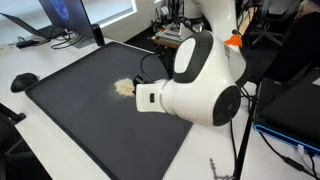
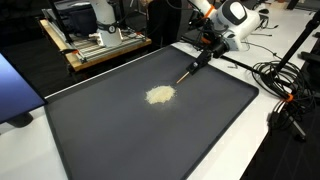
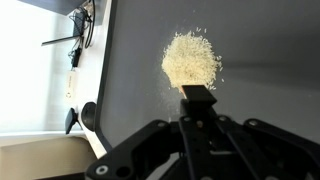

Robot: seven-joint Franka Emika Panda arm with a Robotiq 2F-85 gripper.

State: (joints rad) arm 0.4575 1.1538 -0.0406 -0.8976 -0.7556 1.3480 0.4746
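Note:
A small pile of pale grains [image 2: 160, 95] lies near the middle of a large black mat [image 2: 150, 135]. My gripper [image 2: 204, 50] is shut on a thin wooden stick [image 2: 190, 70] that slants down toward the pile, its tip a short way from the grains. In the wrist view the gripper [image 3: 197, 120] holds the stick right at the near edge of the pile [image 3: 191, 58]. In an exterior view the white arm [image 1: 200, 80] hides the gripper, and the pile [image 1: 124, 87] shows just beside it on the mat [image 1: 90, 115].
A monitor [image 1: 65, 15] stands behind the mat and a black rounded object [image 1: 22, 82] lies on the white table by the mat's corner. A wooden cart with equipment [image 2: 100, 42] stands beyond the table. Cables [image 2: 280, 85] lie beside the mat.

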